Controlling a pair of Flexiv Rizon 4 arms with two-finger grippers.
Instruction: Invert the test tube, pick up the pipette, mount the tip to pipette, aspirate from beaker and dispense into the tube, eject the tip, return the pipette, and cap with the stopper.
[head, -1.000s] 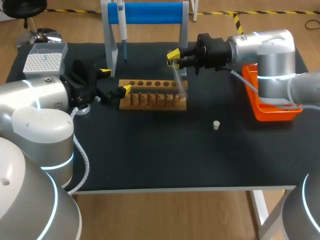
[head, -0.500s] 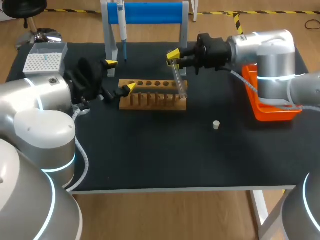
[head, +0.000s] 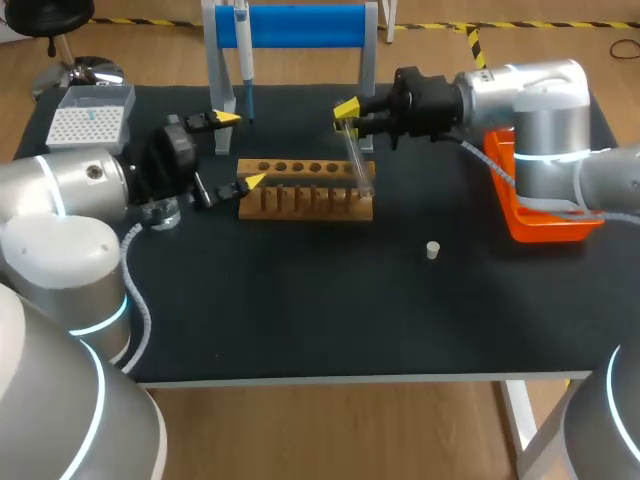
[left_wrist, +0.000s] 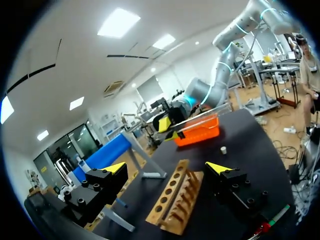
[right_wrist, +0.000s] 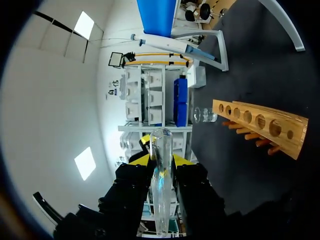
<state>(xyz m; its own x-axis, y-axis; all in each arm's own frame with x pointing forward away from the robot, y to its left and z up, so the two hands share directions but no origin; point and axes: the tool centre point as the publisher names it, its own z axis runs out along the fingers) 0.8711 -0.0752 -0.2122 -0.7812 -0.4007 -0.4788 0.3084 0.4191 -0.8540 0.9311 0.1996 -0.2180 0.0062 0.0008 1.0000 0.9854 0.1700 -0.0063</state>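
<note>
The test tube (head: 358, 165) is pinched in the right end effector (head: 347, 115), slanting down from its fingers over one end of the wooden rack (head: 305, 190). The left end effector (head: 240, 150) is spread wide just beside the rack's other end. The stopper (head: 432, 250) lies on the desk (head: 350, 310), well apart from both.

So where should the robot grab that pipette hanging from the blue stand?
Probably the thick upper body of the pipette, approached level from the robot's side by the open left gripper nearby. It hangs upright with its thin shaft down, and the stand's post stands close beside it.
</note>
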